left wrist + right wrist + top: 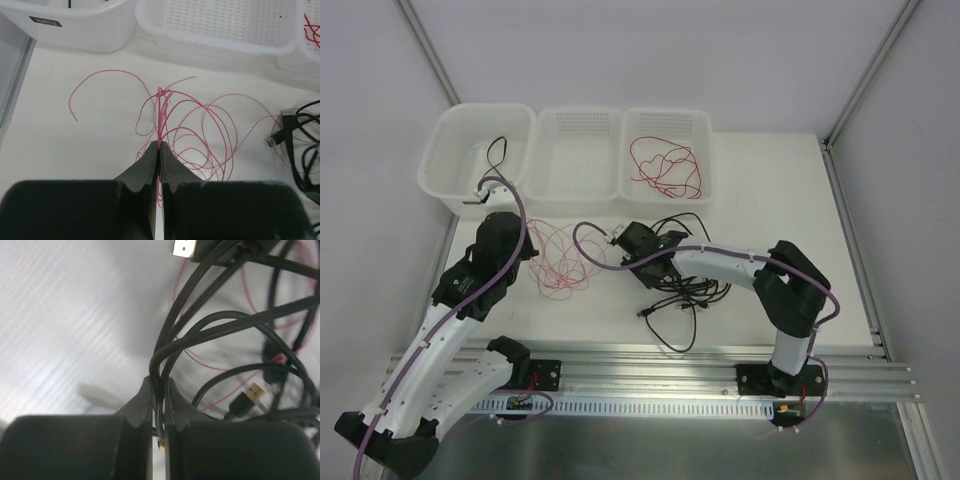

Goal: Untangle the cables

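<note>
Cables lie mid-table: pink wire [200, 130] coiled left, black cables [220, 335] heaped right. The left gripper [158, 146] pinches a pink strand; the right gripper [158, 382] clamps a black cable. Red wire [665, 167] sits in the right basket [705, 125].

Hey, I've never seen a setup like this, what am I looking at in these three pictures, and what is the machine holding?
Two robot arms sit at a white table. One picture looks down from above; the other two come from cameras on each wrist. The left gripper is shut on a thin pinkish-red wire. The right gripper is shut on a black cable from a tangled pile. Three white bins stand at the back; the left one holds a black cable, the right a red wire.
</note>
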`<state>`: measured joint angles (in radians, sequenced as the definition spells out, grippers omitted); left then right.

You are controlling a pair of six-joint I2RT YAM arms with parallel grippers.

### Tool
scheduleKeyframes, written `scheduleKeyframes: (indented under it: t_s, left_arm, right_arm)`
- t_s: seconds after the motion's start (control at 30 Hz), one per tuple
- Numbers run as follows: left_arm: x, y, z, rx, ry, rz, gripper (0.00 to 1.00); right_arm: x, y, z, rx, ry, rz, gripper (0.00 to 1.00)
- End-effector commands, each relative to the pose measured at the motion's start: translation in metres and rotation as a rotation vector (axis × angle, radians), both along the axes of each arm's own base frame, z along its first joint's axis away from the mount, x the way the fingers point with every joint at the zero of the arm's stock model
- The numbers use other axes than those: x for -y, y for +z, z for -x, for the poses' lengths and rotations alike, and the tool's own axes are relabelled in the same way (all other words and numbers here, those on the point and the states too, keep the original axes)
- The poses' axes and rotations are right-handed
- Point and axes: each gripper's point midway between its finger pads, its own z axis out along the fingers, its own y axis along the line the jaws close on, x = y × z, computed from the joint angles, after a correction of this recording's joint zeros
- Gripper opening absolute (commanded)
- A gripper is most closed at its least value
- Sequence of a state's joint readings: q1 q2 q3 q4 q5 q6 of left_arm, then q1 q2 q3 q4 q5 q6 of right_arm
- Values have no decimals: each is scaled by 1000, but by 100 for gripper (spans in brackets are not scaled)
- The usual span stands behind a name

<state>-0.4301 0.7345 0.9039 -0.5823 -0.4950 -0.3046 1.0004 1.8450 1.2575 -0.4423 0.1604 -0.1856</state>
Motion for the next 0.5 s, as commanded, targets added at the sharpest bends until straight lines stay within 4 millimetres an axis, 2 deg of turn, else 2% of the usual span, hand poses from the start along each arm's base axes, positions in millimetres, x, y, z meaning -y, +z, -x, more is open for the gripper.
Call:
scheduleKeyframes:
  t_s: [0.0,0.03,0.07,0.1,0.2,0.27,0.3,0.37,0.4,0.47]
  left_arm:
    - [-4,-15,-5,-41,47,-15,0]
    - [-5,-21,-6,-57,52,-23,0]
    - [-5,-23,-7,-65,57,-26,0]
    - [-4,-29,-8,-86,62,-28,0]
    - [-1,-44,-11,-135,65,-38,0]
    - [0,-51,-12,-156,66,-45,0]
    - [0,-57,-13,-179,69,-55,0]
    - [1,-63,-13,-202,68,-61,0]
    - [3,-69,-14,-226,62,-65,0]
    - [4,-75,-14,-249,62,-67,0]
  right_arm:
    - [14,111,3,133,48,-104,1]
    - [15,133,3,166,54,-137,1]
    - [22,169,5,222,70,-196,1]
    - [25,195,5,256,73,-234,1]
    - [46,260,11,361,71,-350,1]
    - [60,288,14,416,54,-409,1]
    - [74,312,17,467,36,-471,1]
    - [87,330,17,522,9,-522,1]
    - [103,345,21,570,-18,-561,1]
    - [119,345,19,605,-70,-561,1]
